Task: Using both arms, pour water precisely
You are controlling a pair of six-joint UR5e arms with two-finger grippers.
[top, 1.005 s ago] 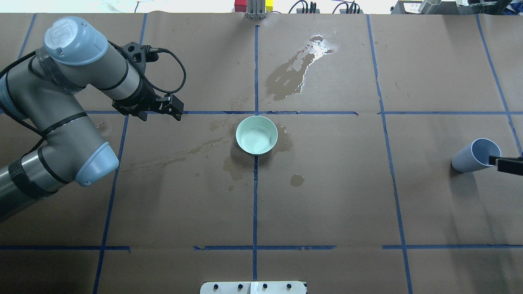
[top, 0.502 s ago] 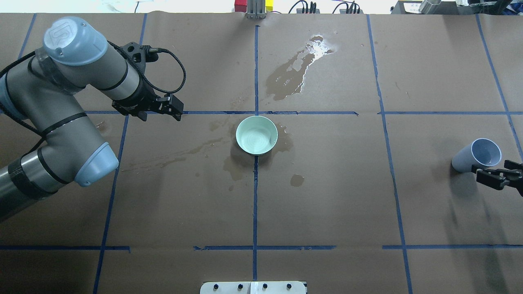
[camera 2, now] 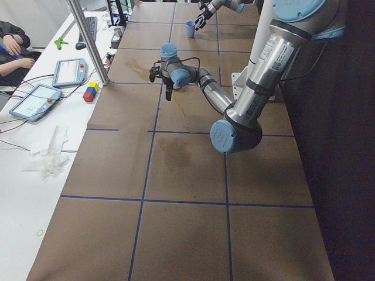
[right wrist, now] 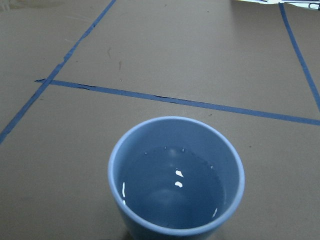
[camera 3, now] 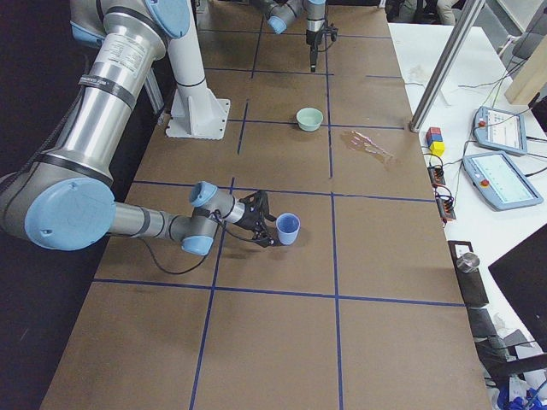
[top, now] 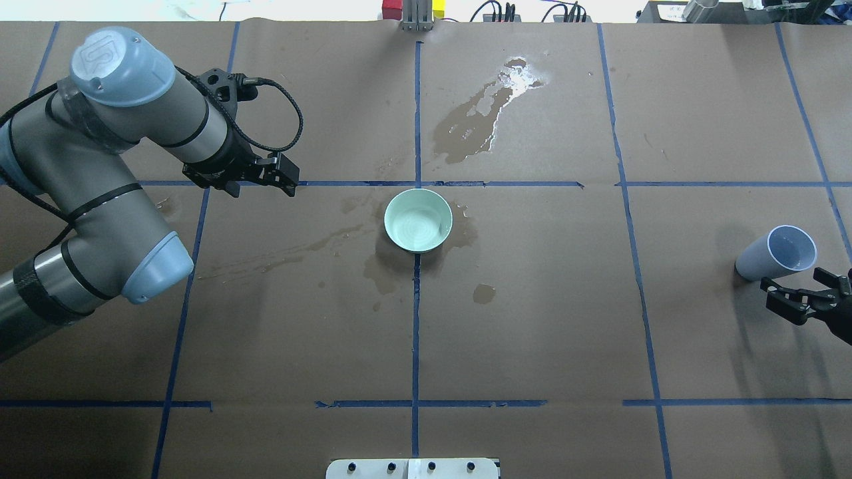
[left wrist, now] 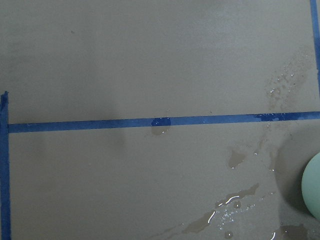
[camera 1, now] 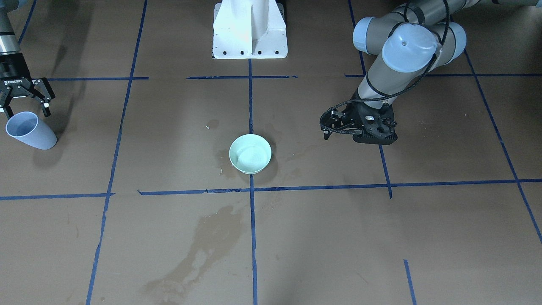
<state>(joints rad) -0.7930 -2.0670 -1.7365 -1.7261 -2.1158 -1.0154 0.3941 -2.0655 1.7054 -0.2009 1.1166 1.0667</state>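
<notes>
A pale blue cup [top: 777,255] stands upright at the table's far right; it also shows in the front view [camera 1: 30,131]. It holds water [right wrist: 175,187], clear with small glints. My right gripper [top: 793,286] is open just behind the cup, on the robot's side, not touching it [camera 1: 25,108]. A mint-green bowl [top: 418,219] sits at the table's middle [camera 1: 250,153]. My left gripper [top: 291,181] is open and empty, low over the paper to the bowl's left [camera 1: 328,126]. The bowl's edge [left wrist: 313,192] shows in the left wrist view.
Wet patches [top: 476,123] darken the brown paper beyond the bowl and around it [top: 383,269]. Blue tape lines [top: 416,332] grid the table. The white pedestal [camera 1: 250,29] stands at the robot's side. A metal post [top: 416,14] rises at the far edge.
My right gripper has come down toward the table, still open. The cup stays upright in place. The left arm has not moved.
</notes>
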